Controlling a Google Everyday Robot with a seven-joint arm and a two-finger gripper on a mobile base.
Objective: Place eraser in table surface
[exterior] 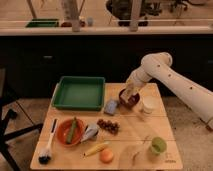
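The table surface is a pale-yellow wood plank top. A small blue-grey block, which looks like the eraser, lies on it just off the right front corner of the green tray. My gripper hangs at the end of the white arm, right over a dark bowl and a short way right of the block. It partly hides the bowl's inside.
A white cup stands right of the bowl. Toward the front are an orange plate with a green item, a brush, dark grapes, a banana, an orange and a green cup. A dark counter runs behind.
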